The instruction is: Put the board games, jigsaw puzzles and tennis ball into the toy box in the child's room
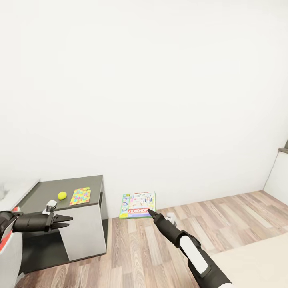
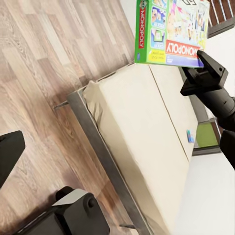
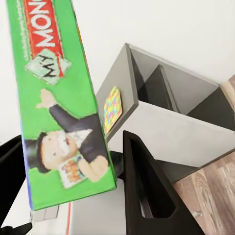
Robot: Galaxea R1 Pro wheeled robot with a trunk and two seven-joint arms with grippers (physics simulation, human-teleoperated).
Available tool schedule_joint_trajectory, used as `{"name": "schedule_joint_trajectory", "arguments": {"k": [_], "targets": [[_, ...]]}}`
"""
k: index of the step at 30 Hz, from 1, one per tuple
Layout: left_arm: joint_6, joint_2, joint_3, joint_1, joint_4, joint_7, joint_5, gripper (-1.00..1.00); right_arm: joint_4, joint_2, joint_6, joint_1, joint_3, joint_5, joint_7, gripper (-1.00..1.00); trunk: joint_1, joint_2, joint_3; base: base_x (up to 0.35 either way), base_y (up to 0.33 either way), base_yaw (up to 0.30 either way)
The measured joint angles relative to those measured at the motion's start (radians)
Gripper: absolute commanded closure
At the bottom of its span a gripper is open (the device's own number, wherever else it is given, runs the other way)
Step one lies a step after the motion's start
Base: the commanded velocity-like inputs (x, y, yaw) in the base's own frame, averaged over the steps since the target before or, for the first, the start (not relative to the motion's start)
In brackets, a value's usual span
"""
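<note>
Monopoly board game, a flat green cardboard box (image 1: 137,205), hangs clamped between the fingers of the right gripper (image 1: 152,211), held above the wood floor just beside the grey table (image 1: 48,192). On that table's top, the yellow tennis ball (image 1: 62,195) and multicoloured flat puzzle (image 1: 80,196) lie near its front edge. Best to carry the box level; the left gripper (image 1: 66,222) hangs empty, fingers wide open.

My right gripper (image 1: 152,213) holds a green Monopoly box (image 1: 137,205) aloft, tilted. A yellow ball (image 1: 62,195) and a colourful puzzle (image 1: 80,196) lie on the table (image 1: 48,190).
</note>
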Motion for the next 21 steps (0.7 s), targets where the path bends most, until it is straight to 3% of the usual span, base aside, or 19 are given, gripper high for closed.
{"name": "schedule_joint_trajectory", "arguments": {"k": [16,21], "targets": [[0.006,-0.002,0.0,0.0,0.0,0.0,0.0,-1.0,0.001,0.0,0.001,0.0,0.0,0.001,0.0,1.0,0.0,0.0,0.013,0.001,0.0,0.242],[0.007,-0.001,-0.001,0.0,-0.019,0.0,-0.001,-1.0,0.001,0.0,0.001,0.0,0.0,0.0,0.0,1.0,0.0,0.0,0.014,0.0,0.0,0.074]]}}
